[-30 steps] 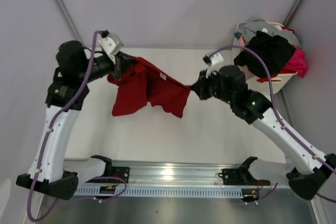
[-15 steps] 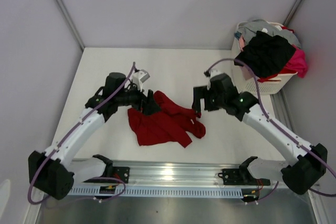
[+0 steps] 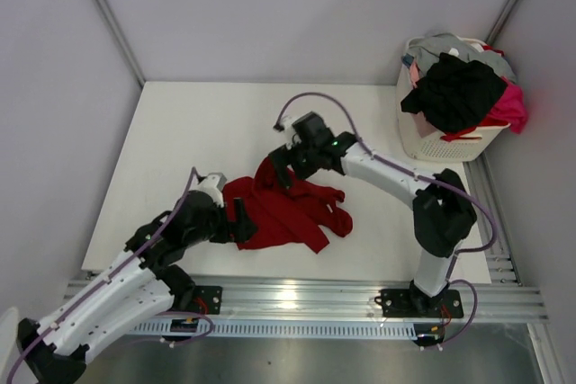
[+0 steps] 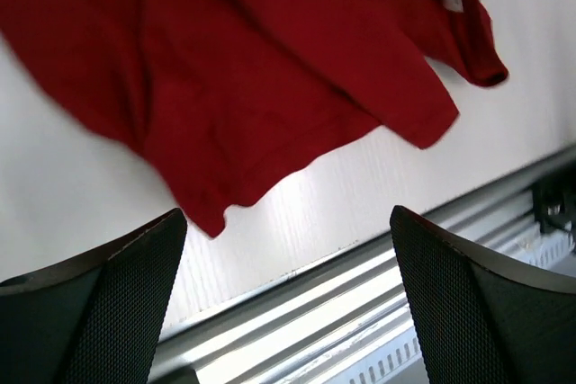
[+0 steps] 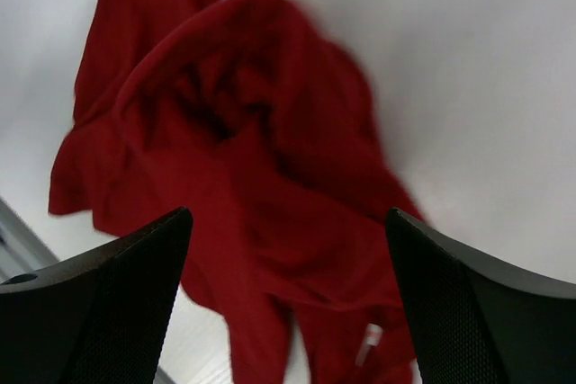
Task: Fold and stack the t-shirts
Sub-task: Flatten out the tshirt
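Observation:
A dark red t-shirt (image 3: 292, 213) lies crumpled on the white table, near its front edge. My left gripper (image 3: 243, 222) sits at the shirt's left edge, open and empty; in the left wrist view the red cloth (image 4: 252, 69) lies ahead of the wide-apart fingertips (image 4: 99, 303). My right gripper (image 3: 279, 171) hovers over the shirt's far left part, open, holding nothing. In the right wrist view the red shirt (image 5: 261, 177) fills the middle between the spread fingertips (image 5: 477, 303), its white label showing low down.
A white basket (image 3: 441, 143) stands at the back right, heaped with a black garment (image 3: 454, 92), a pink one (image 3: 508, 110) and a grey one (image 3: 441, 45). A metal rail (image 3: 288, 299) runs along the table's near edge. Walls close in on the left, back and right.
Both grippers have opened and let go of the red shirt, which was stretched in the air between them. It now lies bunched on the table. Both arms came down toward it.

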Robot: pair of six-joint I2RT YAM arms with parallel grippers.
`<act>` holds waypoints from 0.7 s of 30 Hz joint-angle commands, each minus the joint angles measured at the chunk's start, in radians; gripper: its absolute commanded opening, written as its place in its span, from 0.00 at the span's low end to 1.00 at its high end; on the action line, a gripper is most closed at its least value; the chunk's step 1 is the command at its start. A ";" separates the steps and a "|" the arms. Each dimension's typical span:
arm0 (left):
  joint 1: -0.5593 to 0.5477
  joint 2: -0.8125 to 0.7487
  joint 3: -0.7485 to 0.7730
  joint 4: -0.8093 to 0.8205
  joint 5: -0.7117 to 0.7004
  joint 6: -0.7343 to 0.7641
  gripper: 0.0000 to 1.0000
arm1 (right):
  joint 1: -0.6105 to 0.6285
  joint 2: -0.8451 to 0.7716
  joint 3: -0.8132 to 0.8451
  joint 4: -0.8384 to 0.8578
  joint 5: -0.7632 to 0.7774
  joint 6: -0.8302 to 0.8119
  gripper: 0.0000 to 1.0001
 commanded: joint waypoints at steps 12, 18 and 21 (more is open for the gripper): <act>-0.003 -0.133 0.011 -0.087 -0.215 -0.193 0.99 | 0.145 0.092 -0.042 -0.008 0.176 -0.150 0.63; -0.003 -0.068 0.037 0.065 0.003 -0.025 0.99 | 0.121 0.096 -0.002 0.033 0.318 -0.183 0.00; -0.012 0.047 0.089 0.096 0.121 0.021 0.97 | 0.047 0.066 0.052 0.023 0.337 -0.143 0.00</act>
